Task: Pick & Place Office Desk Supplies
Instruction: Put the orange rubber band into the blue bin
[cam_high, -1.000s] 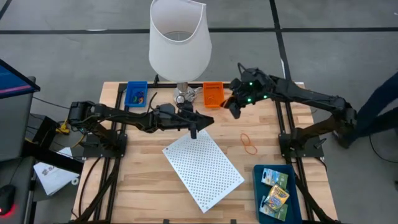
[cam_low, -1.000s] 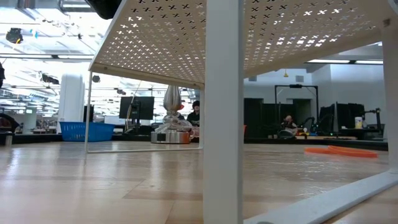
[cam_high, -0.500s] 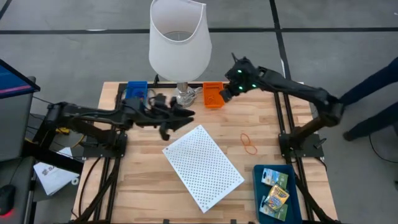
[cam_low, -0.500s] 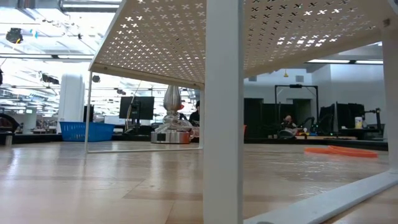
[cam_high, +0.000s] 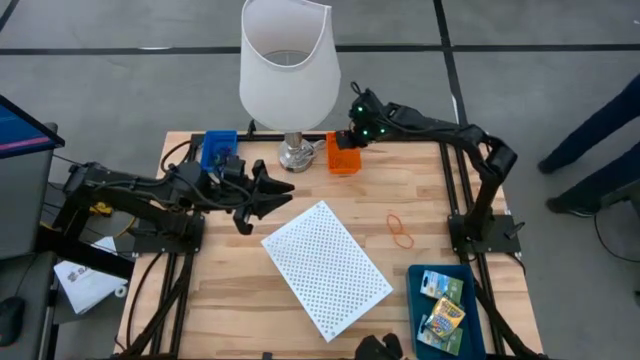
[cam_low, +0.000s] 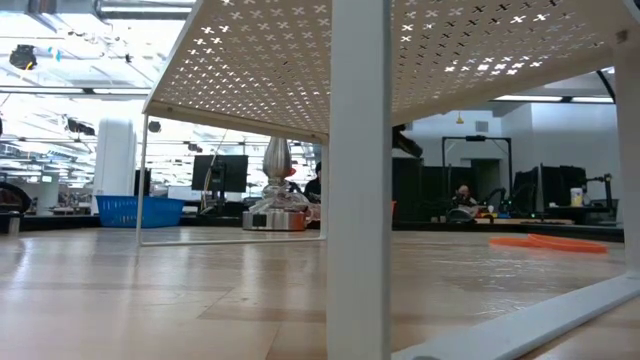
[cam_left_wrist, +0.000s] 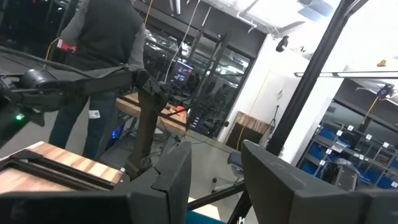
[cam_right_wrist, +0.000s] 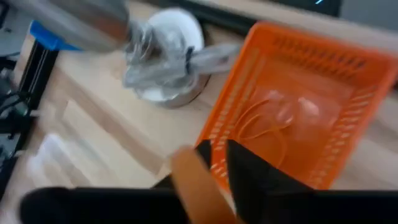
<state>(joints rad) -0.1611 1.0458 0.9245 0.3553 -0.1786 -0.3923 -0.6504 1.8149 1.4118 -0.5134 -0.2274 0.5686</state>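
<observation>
Left gripper (cam_high: 268, 203) hangs over the left half of the table (cam_high: 230, 300), between the blue basket and the white perforated stand; its fingers (cam_left_wrist: 174, 180) stand spread and released, with nothing between them.

At the near right corner a blue tray (cam_high: 418, 300) holds three colourful printed packs (cam_high: 443, 302), lying one behind the other. To its left, in the middle of the table, is the white perforated stand (cam_high: 325, 268), turned at an angle to the table's edges; the low view looks out from under its top, past one of its white legs. Right of the stand and a little farther back, orange rubber bands (cam_high: 400, 232) lie loose on the bare wood, well apart from both grippers.

Along the far edge stand three things in a row. The blue basket (cam_high: 212, 138) is on the left, with small coloured bits inside. The lamp base (cam_high: 294, 157) is in the middle, with the big white shade (cam_high: 288, 60) above it. The orange basket (cam_high: 343, 166) is just right of the base, and thin orange bands (cam_right_wrist: 261, 127) lie on its floor.

The right gripper (cam_high: 350, 138) hovers at the far side of the orange basket, just above its rim. It is nearly shut, but whether it is clenching or releasing cannot be told. A blurred orange strip (cam_right_wrist: 193, 183) shows right beside it in the right wrist view, but whether that strip is held is unclear.

Beyond the table's right side a person's legs (cam_high: 600, 150) show on the floor.
</observation>
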